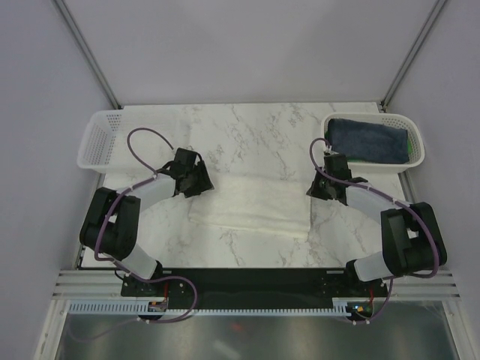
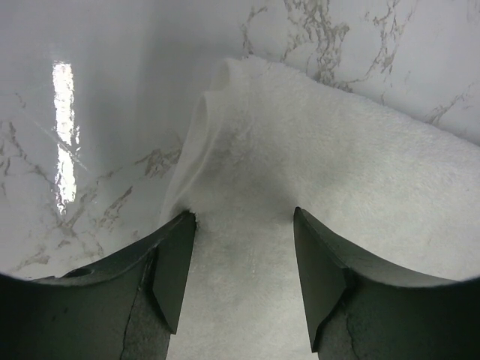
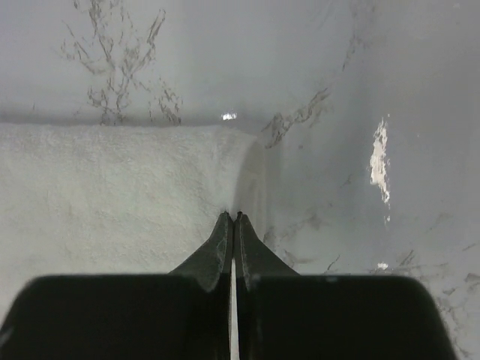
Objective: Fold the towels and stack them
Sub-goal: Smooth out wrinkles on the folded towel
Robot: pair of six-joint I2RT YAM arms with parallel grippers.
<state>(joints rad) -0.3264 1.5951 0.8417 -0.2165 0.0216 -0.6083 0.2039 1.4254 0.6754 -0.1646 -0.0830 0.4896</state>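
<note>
Evenness matters: we should close our released left hand on the corner of the cream towel toward the left edge of the table, level with our clenched right hand, before lifting together.

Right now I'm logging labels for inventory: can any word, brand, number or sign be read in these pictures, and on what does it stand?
None can be read. No text shows on the white towel, the blue towel, the left basket, the right basket or the table.
</note>
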